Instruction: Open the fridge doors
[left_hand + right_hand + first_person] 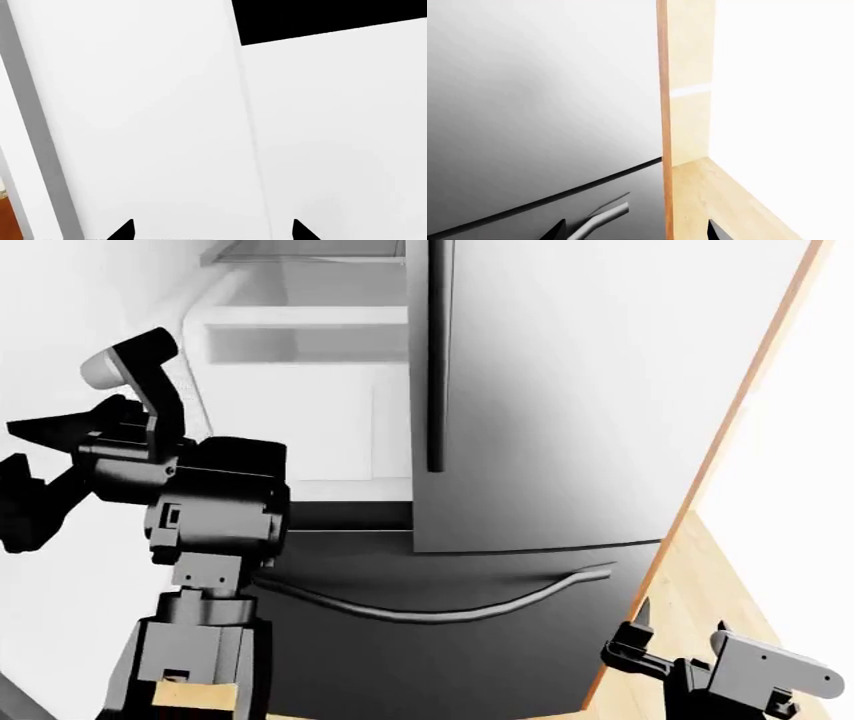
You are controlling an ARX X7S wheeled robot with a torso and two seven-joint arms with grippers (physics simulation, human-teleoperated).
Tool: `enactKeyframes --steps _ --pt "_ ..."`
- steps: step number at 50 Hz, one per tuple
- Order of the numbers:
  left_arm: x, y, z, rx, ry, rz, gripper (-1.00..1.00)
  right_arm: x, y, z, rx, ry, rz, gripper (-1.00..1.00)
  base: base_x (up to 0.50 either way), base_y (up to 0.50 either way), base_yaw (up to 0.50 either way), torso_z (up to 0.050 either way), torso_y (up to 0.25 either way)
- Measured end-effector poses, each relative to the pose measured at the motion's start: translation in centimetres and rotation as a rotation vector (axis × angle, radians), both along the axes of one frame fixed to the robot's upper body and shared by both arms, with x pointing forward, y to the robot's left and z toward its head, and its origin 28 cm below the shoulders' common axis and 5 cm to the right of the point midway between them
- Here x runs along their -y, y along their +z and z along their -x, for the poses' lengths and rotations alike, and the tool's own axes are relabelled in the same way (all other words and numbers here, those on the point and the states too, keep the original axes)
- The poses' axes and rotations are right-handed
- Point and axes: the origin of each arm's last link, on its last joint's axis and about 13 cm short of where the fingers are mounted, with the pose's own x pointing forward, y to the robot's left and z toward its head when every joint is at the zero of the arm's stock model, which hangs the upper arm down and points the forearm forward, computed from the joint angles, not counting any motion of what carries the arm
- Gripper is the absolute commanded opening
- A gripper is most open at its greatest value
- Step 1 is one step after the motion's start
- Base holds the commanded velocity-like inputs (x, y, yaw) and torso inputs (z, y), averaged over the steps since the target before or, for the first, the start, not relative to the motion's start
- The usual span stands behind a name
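Left fridge door (54, 360) swung wide, shelves showing; right door (561, 390) shut w/ bar handle (435, 360), the spot to grip. Likely heavy, stiff, slick steel. Left pincer (213, 232) and right pincer (634, 232) spread apart, holding nothing

Left door (80, 330) is swung wide open, its white inner face filling the head view's left side, the fridge's white shelves exposed beside it. Right door (561, 390) sits shut: tall brushed-steel panel, shading dark to pale, slim black vertical handle (435, 360) along its inner edge.
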Motion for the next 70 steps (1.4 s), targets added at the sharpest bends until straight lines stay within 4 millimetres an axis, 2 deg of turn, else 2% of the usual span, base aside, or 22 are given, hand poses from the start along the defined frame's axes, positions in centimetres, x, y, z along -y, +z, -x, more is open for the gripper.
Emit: enactKeyframes --steps 42,50,59,67,70 --pt "-1.4 -0.1 -0.1 -0.001 0.074 0.029 1.00 -0.1 0.0 0.1 0.000 0.003 0.004 1.00 0.00 0.00 0.00 0.000 0.000" --pt "0.5 0.3 1.0 0.021 -0.039 0.046 1.00 -0.1 0.0 0.0 -0.001 0.004 0.005 1.00 0.00 0.00 0.00 0.000 0.000" --pt "4.1 0.3 4.1 0.047 -0.275 0.070 1.00 -0.1 0.0 0.0 -0.001 0.007 0.007 1.00 0.00 0.00 0.00 0.000 0.000" --pt "6.7 -1.2 7.3 0.038 -0.459 0.078 1.00 -0.1 0.0 0.0 -0.001 0.009 0.009 1.00 0.00 0.00 0.00 0.000 0.000" --pt "8.2 -1.8 8.0 0.042 -0.606 0.074 1.00 -0.1 0.0 0.0 -0.001 0.010 0.010 1.00 0.00 0.00 0.00 0.000 0.000"
